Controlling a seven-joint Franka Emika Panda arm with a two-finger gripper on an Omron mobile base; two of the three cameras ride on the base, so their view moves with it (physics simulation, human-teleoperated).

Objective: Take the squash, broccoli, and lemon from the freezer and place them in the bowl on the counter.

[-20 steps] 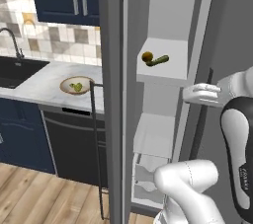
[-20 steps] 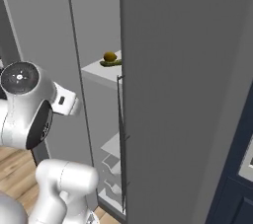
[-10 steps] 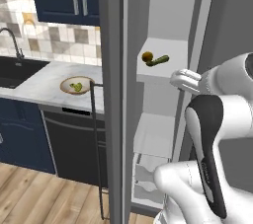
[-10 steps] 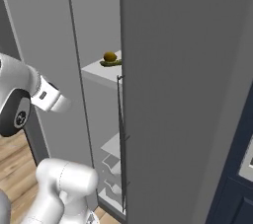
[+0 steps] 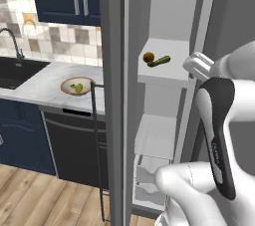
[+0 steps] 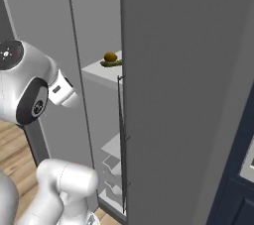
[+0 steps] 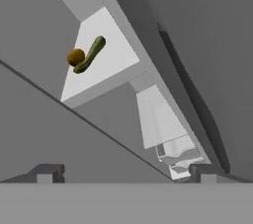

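Arm swung nearer; squash (image 5: pixel 159 61) touches lemon (image 5: pixel 148 57).

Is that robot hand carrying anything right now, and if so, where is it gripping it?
Nothing is held. The gripper is open with empty space between its fingertips; the squash and lemon lie on the freezer shelf.

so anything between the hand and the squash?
No. In the hand view the open hand faces the squash beside the lemon on bare shelf.

The lemon (image 5: pixel 148 57) and squash (image 5: pixel 159 61) lie touching on a shelf (image 5: pixel 169 73) inside the freezer (image 5: pixel 172 31). Left of it, the bowl (image 5: pixel 77 86) on the worktop (image 5: pixel 45 83) holds the broccoli (image 5: pixel 77 88).
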